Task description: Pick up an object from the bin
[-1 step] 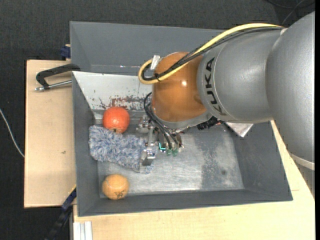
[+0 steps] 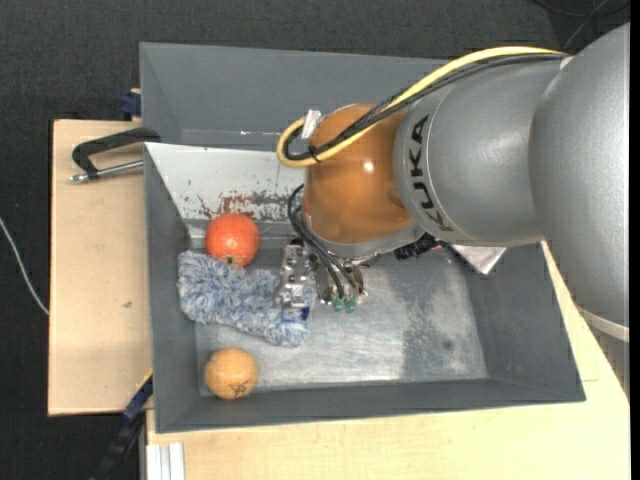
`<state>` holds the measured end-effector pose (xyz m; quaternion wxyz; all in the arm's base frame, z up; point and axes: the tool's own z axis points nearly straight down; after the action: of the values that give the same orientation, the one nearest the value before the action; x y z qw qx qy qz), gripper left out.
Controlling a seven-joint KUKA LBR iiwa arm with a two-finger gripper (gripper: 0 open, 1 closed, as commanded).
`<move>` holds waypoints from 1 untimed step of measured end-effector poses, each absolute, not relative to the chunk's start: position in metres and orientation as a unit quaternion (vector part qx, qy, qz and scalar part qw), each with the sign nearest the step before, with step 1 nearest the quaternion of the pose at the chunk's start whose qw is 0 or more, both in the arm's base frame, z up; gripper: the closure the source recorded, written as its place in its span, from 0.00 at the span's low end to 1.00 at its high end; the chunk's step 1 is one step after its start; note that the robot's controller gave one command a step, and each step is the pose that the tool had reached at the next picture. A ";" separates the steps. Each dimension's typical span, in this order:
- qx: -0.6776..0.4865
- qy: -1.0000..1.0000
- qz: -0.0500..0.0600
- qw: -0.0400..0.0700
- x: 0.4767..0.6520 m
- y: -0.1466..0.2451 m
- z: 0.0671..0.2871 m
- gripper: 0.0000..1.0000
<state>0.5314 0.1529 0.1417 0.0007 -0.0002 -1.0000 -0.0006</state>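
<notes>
Arm's gripper (image 2: 297, 286) positioned at the right end of a fuzzy blue-and-white knitted cloth (image 2: 230, 296), crumpled at the left of the scuffed grey metal bin (image 2: 440, 338), grasp state not discernible, glossy red-orange ball (image 2: 232, 238) touching the cloth's far edge, duller orange ball (image 2: 231, 372) near the front-left corner.

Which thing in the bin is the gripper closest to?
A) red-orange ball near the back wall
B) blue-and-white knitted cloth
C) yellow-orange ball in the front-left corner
B: the gripper is at the right end of the blue-and-white knitted cloth, while the red-orange ball and the yellow-orange ball lie farther to the left, clear of it.
</notes>
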 end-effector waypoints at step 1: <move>0.000 -1.000 -0.001 0.001 0.531 0.153 0.142 1.00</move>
<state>0.5314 0.1529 0.1418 0.0007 -0.0003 -1.0000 -0.0006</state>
